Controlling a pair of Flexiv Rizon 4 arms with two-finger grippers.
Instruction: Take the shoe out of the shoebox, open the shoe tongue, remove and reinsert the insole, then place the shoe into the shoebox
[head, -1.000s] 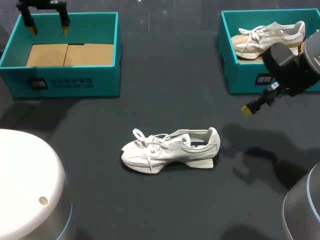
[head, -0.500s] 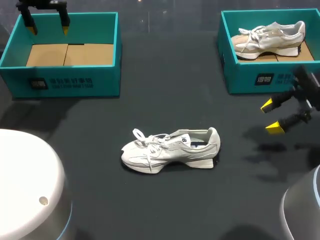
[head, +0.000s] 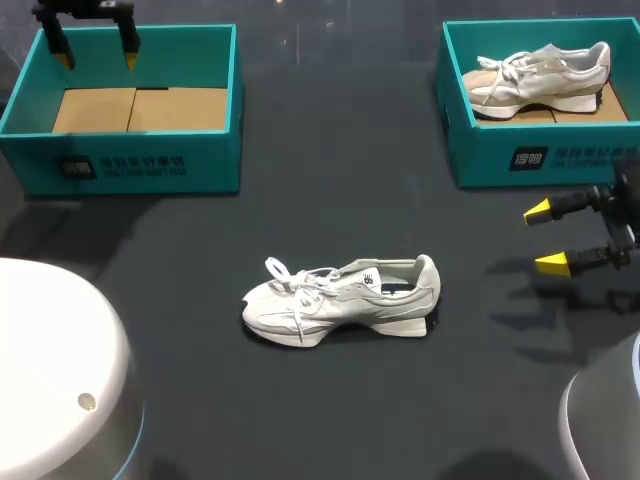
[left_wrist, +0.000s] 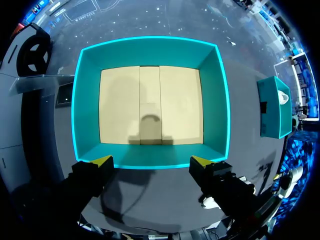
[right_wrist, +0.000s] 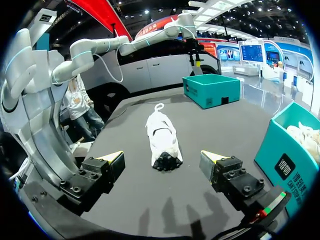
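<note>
My right pincer (head: 544, 237) gapes wide and empty, well off the shoe's (head: 340, 300) heel end, aimed there for a grasp.

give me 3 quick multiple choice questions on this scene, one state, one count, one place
1. The right gripper, off to the side of the loose shoe, is:
A shut on the shoe
B open, holding nothing
C shut on a lace

2. Teal boxes on the table:
A one
B three
C two

3. The loose shoe lies:
A on the table, outside both boxes
B inside a box
C on top of an arm

Answers:
1 B: its fingers stand apart with nothing between them.
2 C: only the left shoebox and the right shoebox show.
3 A: it rests on its sole on the dark tabletop, nearer than both boxes.
</note>
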